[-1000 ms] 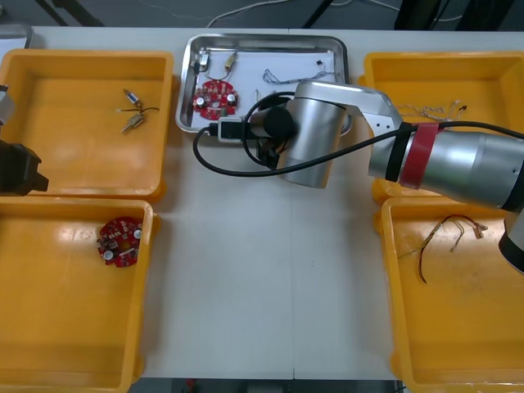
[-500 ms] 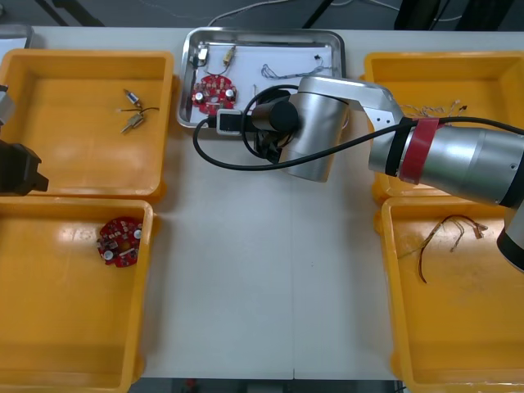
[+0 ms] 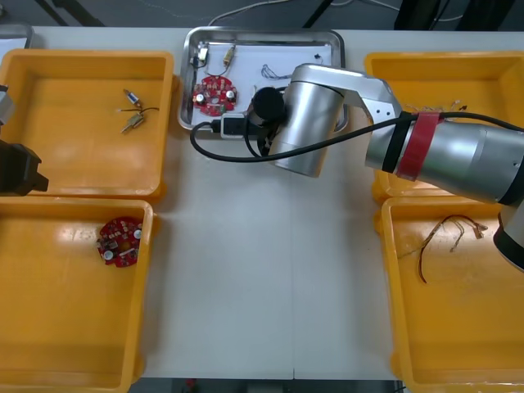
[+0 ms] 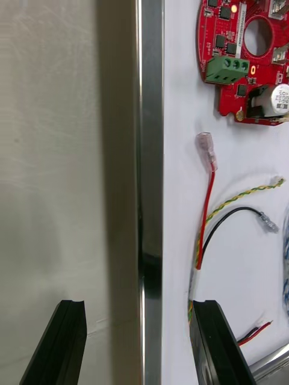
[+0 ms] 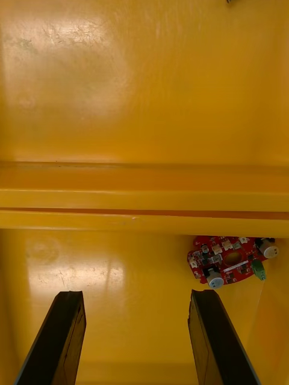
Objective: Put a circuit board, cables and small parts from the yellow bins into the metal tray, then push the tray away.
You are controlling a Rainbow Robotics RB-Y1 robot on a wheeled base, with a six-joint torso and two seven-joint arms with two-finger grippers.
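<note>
One metal tray [image 3: 262,33] sits at the far middle of the worktop [image 3: 262,270], between the far yellow bins [image 3: 65,147]. Inside it lie a red circuit board [image 3: 214,94], some cables [image 3: 282,74] and small metal parts [image 3: 201,57]. So the filling looks done, and so does the push.

The right tool [image 4: 137,307] is low at the tray's near rim. Its fingers [image 4: 66,343] are spread wide and hold nothing. One finger is over the bare worktop. The other is over the tray's white inside, just beside a red cable [image 4: 206,204].

The tray's far rim is very near the worktop's far edge. I think the next move is to lift the right tool away, as with more pushing the tray could slide off. The inside finger could also catch the cables when it lifts.

The left tool [image 5: 135,295] waits over the left bins, spread open and holding nothing. A second circuit board [image 3: 119,241] lies in the near left bin [image 3: 65,327]. Spare small parts [image 3: 133,110] lie in the far left one. Spare cables [image 3: 446,233] lie in the right bins [image 3: 458,327]. None of these block the tray.
</note>
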